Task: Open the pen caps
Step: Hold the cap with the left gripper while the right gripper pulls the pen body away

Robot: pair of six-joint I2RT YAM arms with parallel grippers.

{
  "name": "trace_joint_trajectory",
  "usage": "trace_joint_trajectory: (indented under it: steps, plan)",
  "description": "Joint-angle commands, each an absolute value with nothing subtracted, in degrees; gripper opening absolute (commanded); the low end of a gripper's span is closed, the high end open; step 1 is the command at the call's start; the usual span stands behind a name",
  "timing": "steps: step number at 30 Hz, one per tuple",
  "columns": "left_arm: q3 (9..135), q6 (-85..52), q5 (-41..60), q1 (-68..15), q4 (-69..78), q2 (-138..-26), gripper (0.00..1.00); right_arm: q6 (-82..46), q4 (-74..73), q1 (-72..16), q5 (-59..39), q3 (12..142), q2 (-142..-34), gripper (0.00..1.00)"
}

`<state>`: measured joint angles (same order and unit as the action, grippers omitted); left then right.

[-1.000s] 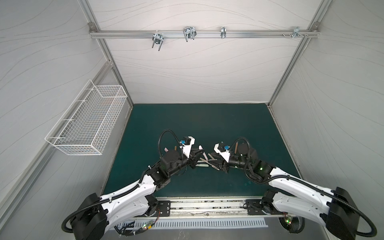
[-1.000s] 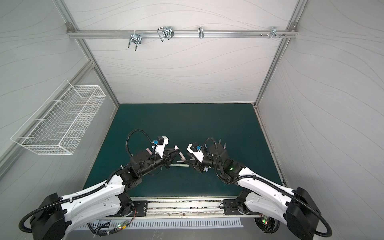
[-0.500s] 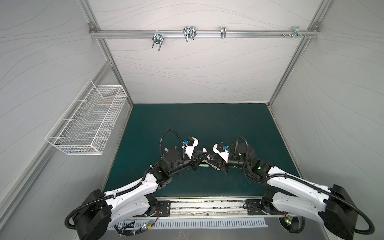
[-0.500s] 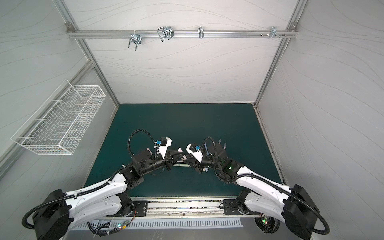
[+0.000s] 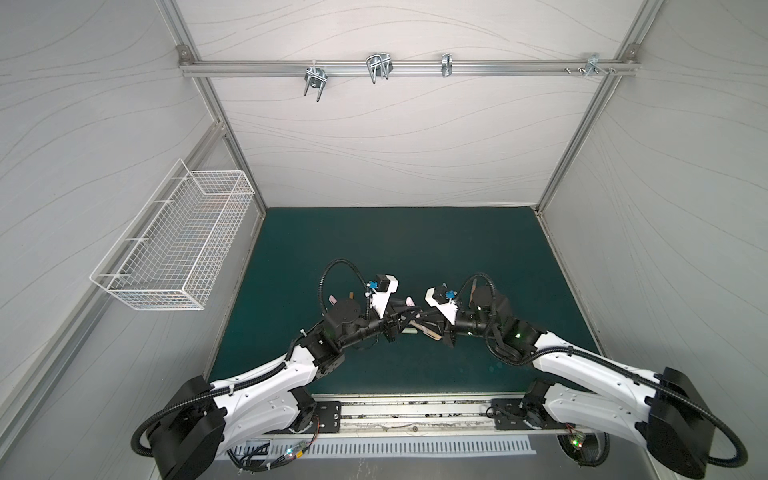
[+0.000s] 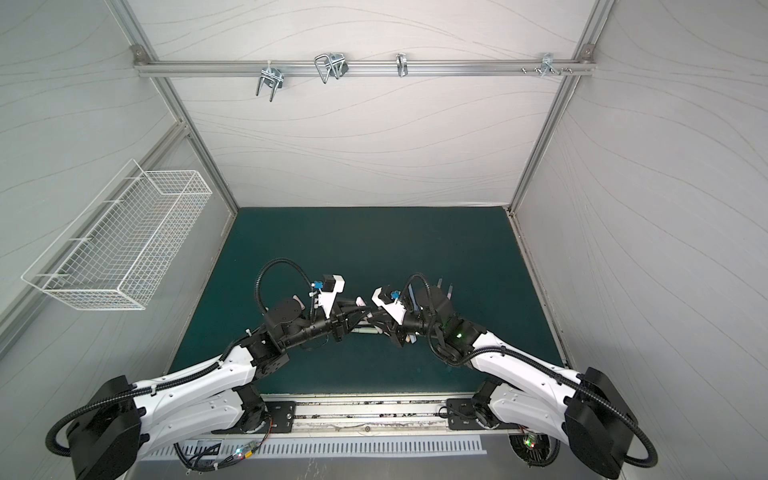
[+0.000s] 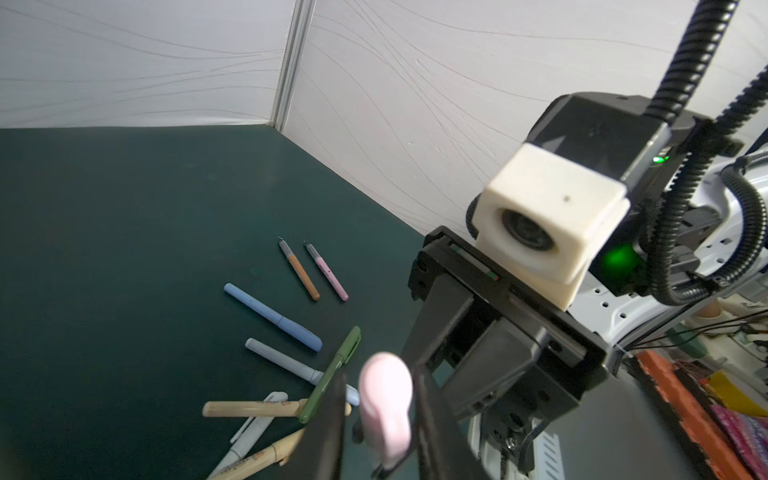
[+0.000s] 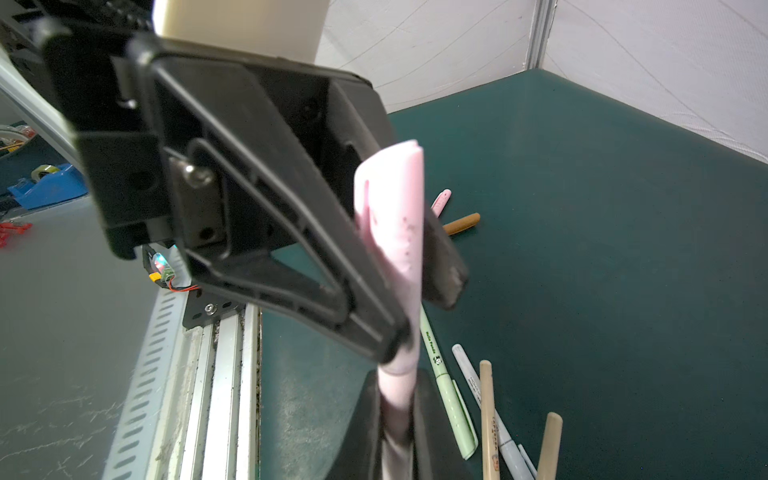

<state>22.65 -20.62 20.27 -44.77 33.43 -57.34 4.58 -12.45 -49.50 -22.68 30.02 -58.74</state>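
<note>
Both grippers meet low over the middle of the green mat (image 5: 395,249). My right gripper (image 8: 397,399) is shut on the body of a pink pen. The pen's wider pink cap (image 8: 390,216) (image 7: 384,395) stands between the fingers of my left gripper (image 7: 380,382) (image 8: 415,316). Those jaws are slightly open, with a gap beside the cap on one side. Whether the cap is still seated on the pen I cannot tell. In both top views the grippers (image 5: 409,322) (image 6: 365,318) hide most of the pen. Only a pink end (image 5: 409,300) shows.
Capped pens lie under the grippers: blue (image 7: 272,316), grey (image 7: 282,359), green (image 8: 446,395) and tan (image 8: 488,419). Brown (image 7: 299,272) and pink (image 7: 327,272) pen bodies with bare tips lie farther off. A wire basket (image 5: 178,249) hangs on the left wall. The metal rail (image 5: 415,411) runs along the front.
The two grippers have drawn together at mid-mat. The right gripper's jaws have closed on the pink pen. The left gripper's jaws have parted a little round the cap.
</note>
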Motion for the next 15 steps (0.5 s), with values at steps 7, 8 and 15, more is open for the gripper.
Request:
trace_joint_trajectory:
  steps: [7, 8, 15]
  plan:
    - [23.99, -20.74, 21.4, -44.65, 36.1, -58.61, 0.2, 6.68, -13.8, -50.55, -23.82, 30.6, -59.26, 0.0]
    - [23.91, -20.74, 21.32, -44.65, 36.12, -58.52, 0.16, 6.68, -13.67, -50.54, -23.87, 30.62, -59.32, 0.0]
    - [23.84, -21.25, 16.41, -44.65, 33.96, -56.94, 0.0, 6.51, -13.74, -50.81, -21.1, 30.33, -58.66, 0.0]
